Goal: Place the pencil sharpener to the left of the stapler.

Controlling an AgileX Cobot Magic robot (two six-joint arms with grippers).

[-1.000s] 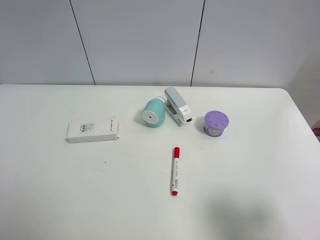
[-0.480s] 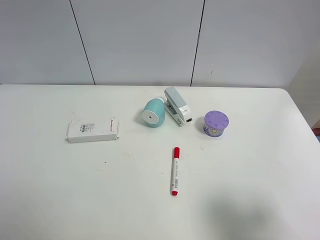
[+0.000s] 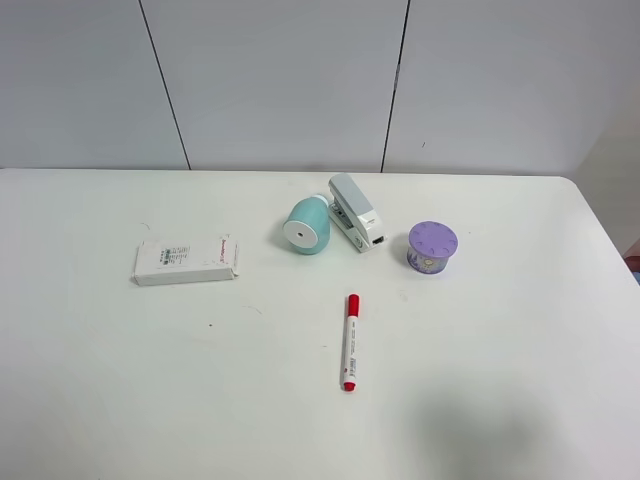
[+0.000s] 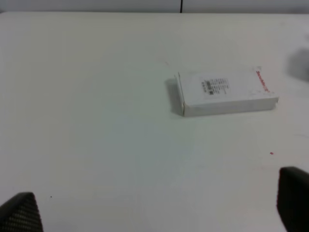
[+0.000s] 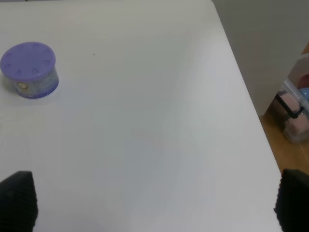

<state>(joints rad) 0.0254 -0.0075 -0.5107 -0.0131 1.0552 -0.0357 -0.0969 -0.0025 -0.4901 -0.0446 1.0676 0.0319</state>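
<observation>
Left tool [image 4: 154, 212] spread wide; egg-shaped teal sharpener [image 3: 307, 225] touches stapler [image 3: 356, 212].

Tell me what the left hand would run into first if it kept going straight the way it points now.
Most likely the flat white box. In the left wrist view the left hand is open, with bare table ahead, and the box lies further on, slightly off centre. Depth is unclear, so it might pass just beside it.
</observation>
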